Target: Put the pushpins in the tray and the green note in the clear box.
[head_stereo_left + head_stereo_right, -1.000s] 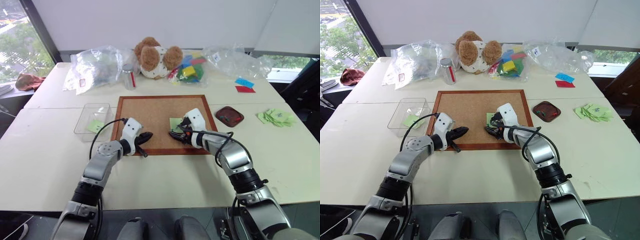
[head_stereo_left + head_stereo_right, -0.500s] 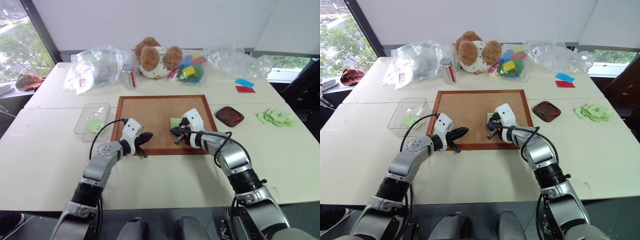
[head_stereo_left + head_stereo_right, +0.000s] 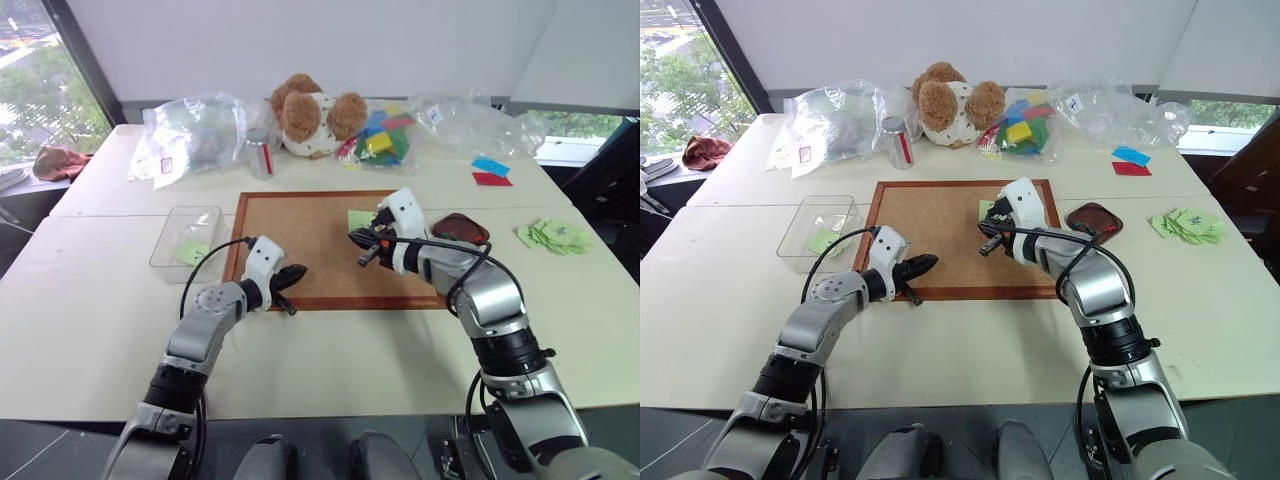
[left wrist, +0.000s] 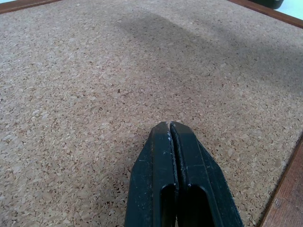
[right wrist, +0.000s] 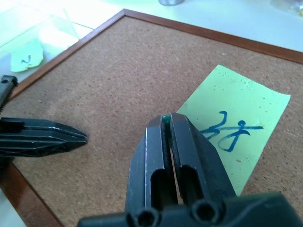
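A wood-framed corkboard (image 3: 320, 245) is shown at the centre of a white table (image 3: 90, 310). At nine o'clock from the corkboard, just beside its frame, the clear box (image 3: 186, 237) is seen; one pale green slip (image 3: 191, 252) lies inside it. At three o'clock from the corkboard, the dark red-brown tray (image 3: 461, 226) is placed; small coloured specks are visible in it, too small to be identified.

The green note (image 5: 236, 127), marked with blue handwriting, is lifted off the corkboard by the right gripper. The right gripper (image 5: 166, 119) is held above the board at the note's near edge, its fingers pressed together on a tiny green-headed pushpin (image 5: 165, 118) at their tips. The left gripper (image 4: 169, 125) is poised over the bare cork near the seven o'clock corner, its fingers pressed together with nothing between them.

At twelve o'clock beyond the corkboard, a teddy bear (image 3: 312, 112), clear plastic bags (image 3: 195, 132) and a small can (image 3: 258, 152) are seen. A heap of pale green slips (image 3: 552, 235) lies at the table's three o'clock edge.
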### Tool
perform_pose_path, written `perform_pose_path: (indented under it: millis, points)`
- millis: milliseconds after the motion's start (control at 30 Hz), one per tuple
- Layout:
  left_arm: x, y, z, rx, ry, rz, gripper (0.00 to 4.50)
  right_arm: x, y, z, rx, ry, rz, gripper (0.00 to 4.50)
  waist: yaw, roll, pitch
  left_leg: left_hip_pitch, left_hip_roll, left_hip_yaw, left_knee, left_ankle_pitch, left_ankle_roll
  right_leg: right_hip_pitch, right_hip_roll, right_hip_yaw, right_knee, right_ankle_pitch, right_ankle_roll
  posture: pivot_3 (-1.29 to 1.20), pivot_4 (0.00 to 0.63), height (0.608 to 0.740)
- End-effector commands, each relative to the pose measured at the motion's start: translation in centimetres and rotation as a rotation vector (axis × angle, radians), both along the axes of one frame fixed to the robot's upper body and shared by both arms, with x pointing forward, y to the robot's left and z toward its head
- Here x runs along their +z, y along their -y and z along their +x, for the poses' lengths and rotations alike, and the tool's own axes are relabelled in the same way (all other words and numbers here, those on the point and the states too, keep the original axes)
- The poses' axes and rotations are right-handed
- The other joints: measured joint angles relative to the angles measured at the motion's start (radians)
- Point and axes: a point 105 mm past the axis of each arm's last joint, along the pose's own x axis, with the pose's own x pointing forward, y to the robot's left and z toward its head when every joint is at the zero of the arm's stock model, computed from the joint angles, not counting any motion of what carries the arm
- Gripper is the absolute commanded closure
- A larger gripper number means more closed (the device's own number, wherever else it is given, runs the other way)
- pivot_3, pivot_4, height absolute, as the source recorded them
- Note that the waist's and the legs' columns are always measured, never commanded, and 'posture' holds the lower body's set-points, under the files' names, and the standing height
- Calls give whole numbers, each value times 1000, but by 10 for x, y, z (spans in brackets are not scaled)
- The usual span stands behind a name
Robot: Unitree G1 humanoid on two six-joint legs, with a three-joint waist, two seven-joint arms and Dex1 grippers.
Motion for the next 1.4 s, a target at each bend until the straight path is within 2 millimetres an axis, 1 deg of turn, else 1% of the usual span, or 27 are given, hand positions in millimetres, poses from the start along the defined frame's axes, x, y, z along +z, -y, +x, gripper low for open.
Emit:
perform_pose_path:
  millis: [33,100,200,267,300,333,367,500,600,667,767,833,933,1067,1167,1200,1367,1400]
  points:
    - [11,-1,7,21,-49,-92,4247,22,-2,-11,47,72,-5,4490,1,0,0,0,0,0,0,0,0,0,0,0,0,0,0,0,150,740]
    - [36,2,13,-2,-30,-173,3746,27,-1,-17,70,85,-26,4500,1,0,0,0,0,0,0,0,1,0,0,0,0,0,0,0,150,740]
    - [62,8,18,-35,-29,-255,2307,33,-1,-25,100,104,-56,4500,-2,-1,1,-3,0,0,0,0,0,-2,0,-1,0,0,0,0,150,740]
    - [75,12,20,-58,-43,-309,1225,36,-2,-29,120,114,-72,4500,-2,-1,1,-3,0,0,0,0,0,-3,0,-1,0,0,0,0,150,740]
    - [82,14,21,-67,-48,-342,850,38,-3,-31,129,121,-83,4500,-3,-1,1,-3,0,0,0,0,0,-3,0,-1,0,0,0,0,150,740]
    - [88,15,22,-71,-56,-373,344,40,-3,-33,139,129,-95,4500,-4,-1,1,-3,0,0,0,0,0,-3,0,-1,0,0,0,0,150,740]
    - [95,16,23,-77,-67,-411,39,42,-4,-36,150,137,-105,4500,-4,-1,1,-3,0,0,0,0,0,-4,0,-1,0,0,0,0,150,740]
    - [117,21,26,-106,-147,-586,39,50,-5,-44,193,168,-142,4500,-3,-1,1,-3,0,0,0,0,0,-4,0,-1,0,0,0,0,150,740]
    - [124,30,27,-132,-257,-714,39,56,-10,-50,229,181,-146,4500,-2,-2,1,-3,0,0,0,0,0,-3,0,0,0,0,0,0,150,740]
    - [126,40,23,-175,-343,-780,39,58,-14,-54,255,187,-146,4500,-2,-2,1,-3,0,0,0,0,0,-3,0,-1,0,0,0,0,150,740]
    - [127,56,16,-235,-453,-825,39,60,-20,-57,281,192,-146,4500,-2,-2,2,-3,0,0,0,0,0,-4,0,-1,0,0,0,0,150,740]
    - [124,63,14,-245,-502,-831,39,61,-21,-58,288,194,-145,4500,-2,-3,2,-3,0,0,0,0,0,-4,0,-1,0,0,0,0,150,740]
    - [121,70,11,-255,-562,-842,39,63,-24,-59,300,199,-142,4500,-2,-3,2,-3,0,0,0,0,0,-4,0,-1,0,0,0,0,150,740]
    - [124,75,10,-265,-583,-860,39,64,-25,-61,305,199,-142,4500,-2,-3,2,-3,0,0,0,0,-1,-4,0,0,0,0,0,0,150,740]
    - [124,77,9,-269,-595,-869,861,64,-26,-62,307,201,-143,4500,-2,-3,2,-3,0,0,0,1,-1,-4,0,0,0,0,0,0,150,740]
    - [124,78,8,-271,-600,-871,1290,64,-27,-62,307,202,-142,4500,-2,-3,2,-3,0,0,0,1,-1,-4,0,0,0,0,0,0,150,740]
    - [123,77,6,-267,-615,-887,3947,65,-26,-62,299,204,-138,4500,-2,-3,2,-3,0,0,0,1,-1,-4,0,0,0,0,0,0,150,740]
    - [123,75,6,-265,-617,-889,4381,66,-26,-61,294,206,-138,4500,-2,-3,2,-3,0,0,0,1,-1,-4,0,0,0,0,0,0,150,740]
